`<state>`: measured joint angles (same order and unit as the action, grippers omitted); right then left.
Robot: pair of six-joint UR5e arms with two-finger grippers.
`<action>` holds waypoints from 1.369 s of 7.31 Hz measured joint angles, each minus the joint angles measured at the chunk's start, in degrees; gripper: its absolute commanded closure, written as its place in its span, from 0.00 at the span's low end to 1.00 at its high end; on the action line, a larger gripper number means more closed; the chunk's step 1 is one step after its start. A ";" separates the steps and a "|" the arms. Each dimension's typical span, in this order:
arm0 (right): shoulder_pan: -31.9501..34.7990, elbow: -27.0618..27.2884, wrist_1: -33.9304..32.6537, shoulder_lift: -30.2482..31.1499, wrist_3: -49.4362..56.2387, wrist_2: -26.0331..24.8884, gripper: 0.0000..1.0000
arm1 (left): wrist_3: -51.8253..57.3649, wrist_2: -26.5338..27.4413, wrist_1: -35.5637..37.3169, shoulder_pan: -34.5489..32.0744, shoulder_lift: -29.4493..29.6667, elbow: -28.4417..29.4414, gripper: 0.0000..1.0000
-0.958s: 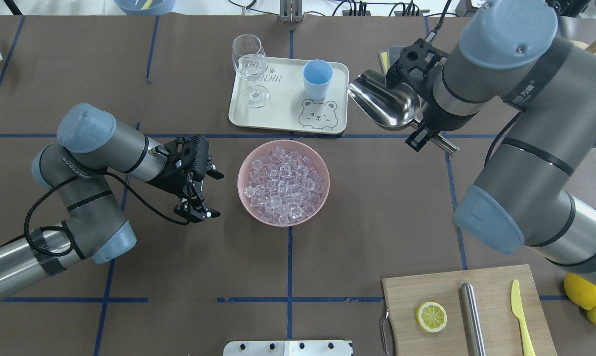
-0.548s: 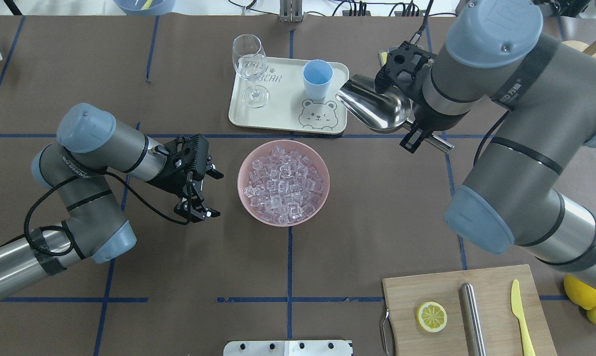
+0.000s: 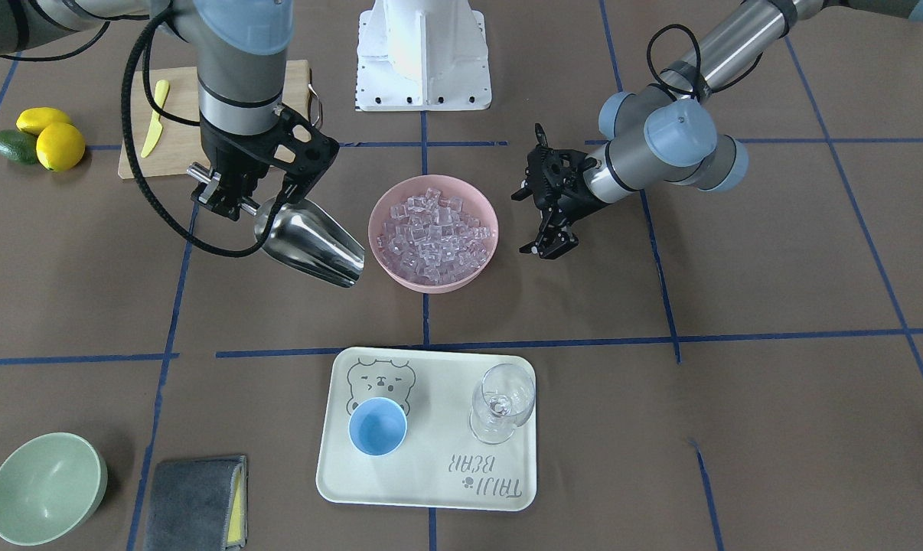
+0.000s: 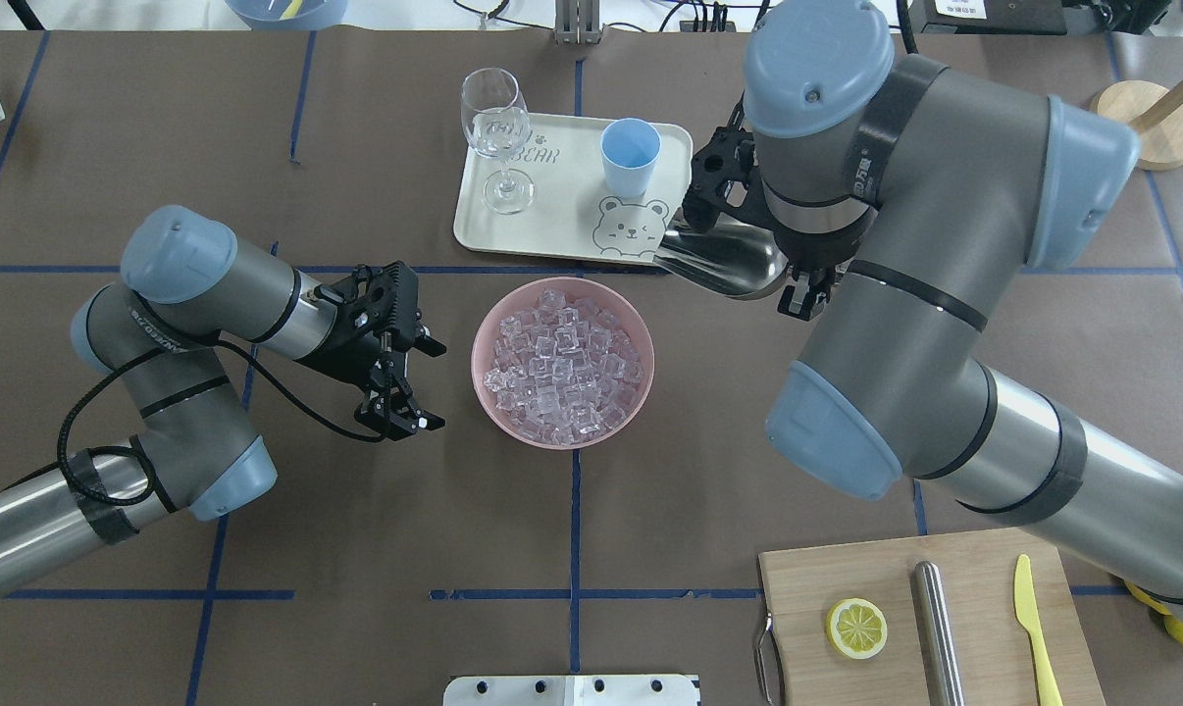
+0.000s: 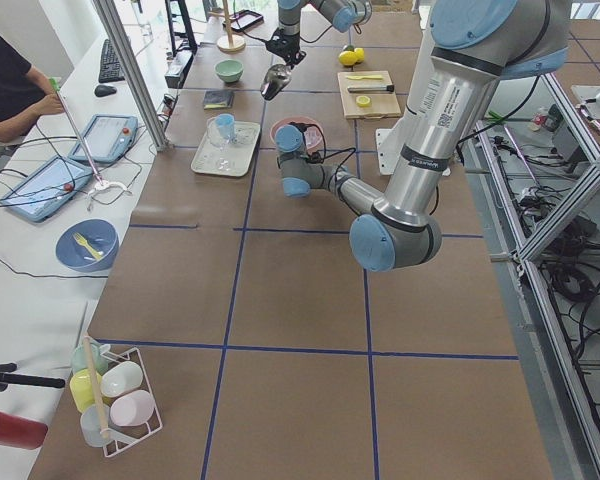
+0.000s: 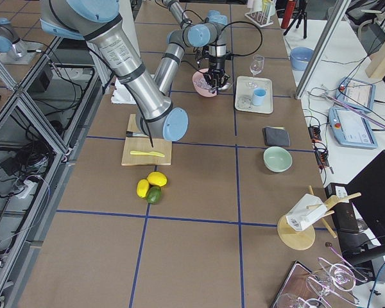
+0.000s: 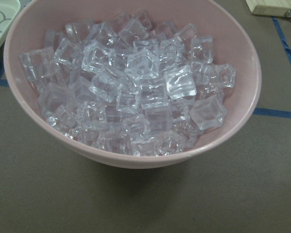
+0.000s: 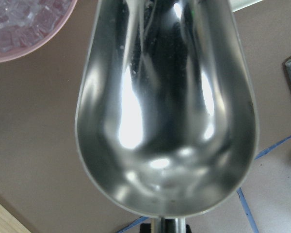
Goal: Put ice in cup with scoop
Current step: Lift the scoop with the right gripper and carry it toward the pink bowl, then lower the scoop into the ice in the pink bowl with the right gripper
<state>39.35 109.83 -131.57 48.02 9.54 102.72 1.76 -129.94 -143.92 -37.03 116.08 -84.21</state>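
The steel scoop (image 4: 724, 257) (image 3: 308, 245) hangs tilted above the table, just off the right rim of the pink bowl (image 4: 479, 363) (image 3: 433, 287). Its mouth points at the bowl and at the tray's near corner. My right gripper (image 4: 802, 289) (image 3: 220, 191) is shut on its handle. In the right wrist view the scoop (image 8: 167, 107) is empty. Ice (image 4: 562, 361) (image 3: 433, 233) (image 7: 131, 92) is heaped in the bowl. The light-blue cup (image 4: 631, 152) (image 3: 377, 426) stands empty on the cream tray (image 4: 562, 211). My left gripper (image 4: 427, 385) (image 3: 524, 223) is open, left of the bowl.
A wine glass (image 4: 498, 137) stands on the tray beside the cup. A cutting board (image 4: 984, 569) at the near right carries a lemon slice, a steel tube and a yellow knife. A green bowl (image 3: 44, 486) and a grey cloth (image 3: 194, 501) lie to the right of the tray.
My right hand has turned, keeping the scoop in about the same spot. The left arm has barely shifted.
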 measured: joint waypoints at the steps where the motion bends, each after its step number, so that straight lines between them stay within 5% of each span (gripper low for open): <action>1: -1.32 0.00 -2.15 -0.67 0.40 -1.33 1.00 | -0.24 0.69 -0.10 0.02 1.02 0.82 0.00; 5: -5.66 -0.54 -9.48 -5.12 6.82 -6.71 1.00 | -0.44 1.64 -0.18 0.02 2.23 1.69 0.00; 10: -7.81 -14.04 -13.39 -14.69 12.81 -12.10 1.00 | -0.44 1.62 -0.28 0.02 2.48 2.11 0.00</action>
<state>31.54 95.79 -144.96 33.33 22.34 90.62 1.32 -128.32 -144.20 -37.00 118.56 -82.10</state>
